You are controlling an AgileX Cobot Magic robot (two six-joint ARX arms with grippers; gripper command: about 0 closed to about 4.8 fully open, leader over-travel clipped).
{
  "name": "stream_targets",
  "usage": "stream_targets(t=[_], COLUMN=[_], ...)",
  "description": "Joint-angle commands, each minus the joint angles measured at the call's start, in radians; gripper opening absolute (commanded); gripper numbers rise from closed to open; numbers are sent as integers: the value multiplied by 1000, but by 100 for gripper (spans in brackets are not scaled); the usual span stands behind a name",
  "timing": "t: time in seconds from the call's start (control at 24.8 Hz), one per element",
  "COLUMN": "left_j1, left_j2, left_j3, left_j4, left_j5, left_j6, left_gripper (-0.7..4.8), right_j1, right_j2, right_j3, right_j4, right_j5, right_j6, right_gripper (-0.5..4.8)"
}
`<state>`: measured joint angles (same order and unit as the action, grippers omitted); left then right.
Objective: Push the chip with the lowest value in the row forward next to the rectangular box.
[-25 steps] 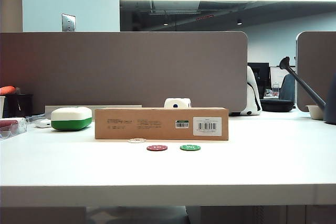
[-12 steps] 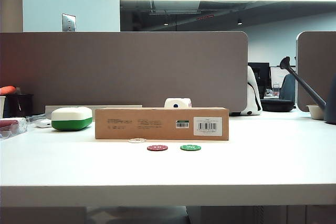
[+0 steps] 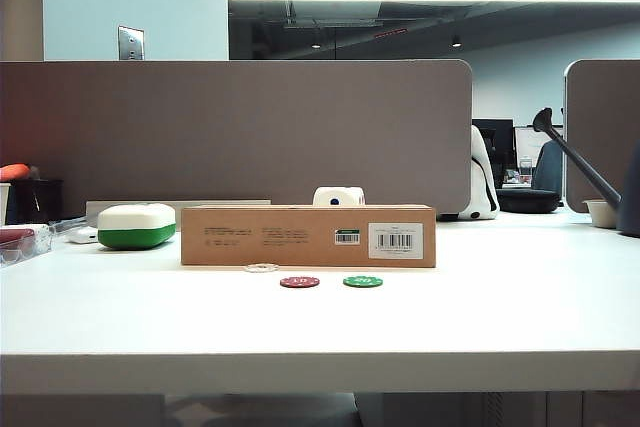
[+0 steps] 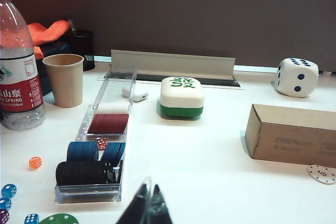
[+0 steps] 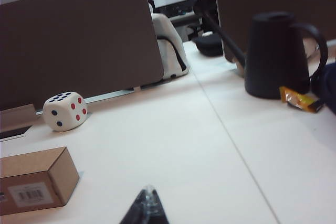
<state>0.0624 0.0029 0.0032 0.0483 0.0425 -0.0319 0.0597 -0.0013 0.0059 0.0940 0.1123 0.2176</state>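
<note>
Small white round poker chip (image 3: 261,268) lay just beside long brown cardboard box (image 3: 308,236), left gripper (image 4: 147,209) and right gripper (image 5: 146,204) raised clear, jaws together.

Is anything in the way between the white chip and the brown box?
Nothing visible: the white chip lies just in front of the cardboard box. The left gripper and right gripper show only closed-looking fingertips in their wrist views, away from it.
</note>
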Motion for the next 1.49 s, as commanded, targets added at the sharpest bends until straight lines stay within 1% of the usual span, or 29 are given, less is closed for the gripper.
stream_targets(t=[0.04,0.12,0.32,0.52,0.65,0.73,0.85,1.17,1.49], left_j1=[1,1,1,1,1,1,1,1,1], left_j2=[0,0,0,0,0,0,0,0,0], left_j3=[4,4,4,4,4,4,4,4,4], left_j4=[12,12,12,12,12,12,12,12,12], left_j5=[3,4,4,4,4,4,4,4,4], left_j6=[-3,-3,-2,-3,-3,-2,-2,-3,-3], left_gripper=[-5,-5,-5,-5,-5,-5,-5,-5,-5], right_j1=[-7,-7,-6,-6,-4,-3,2,1,1], right_j2=[0,0,0,0,0,0,0,0,0], right_j3=[-5,-5,-5,-5,-5,-5,-5,-5,-5], right_j4=[19,18,6,-7,-108,-127,-119,-113,-112], right_j5=[1,1,-2,-2,-2,-3,-6,-64,-92], right_j6=[-44,-69,-192,-196,-195,-192,-192,-196,-196], right_gripper=[-9,-9,-9,-9,-9,-9,-9,-9,-9])
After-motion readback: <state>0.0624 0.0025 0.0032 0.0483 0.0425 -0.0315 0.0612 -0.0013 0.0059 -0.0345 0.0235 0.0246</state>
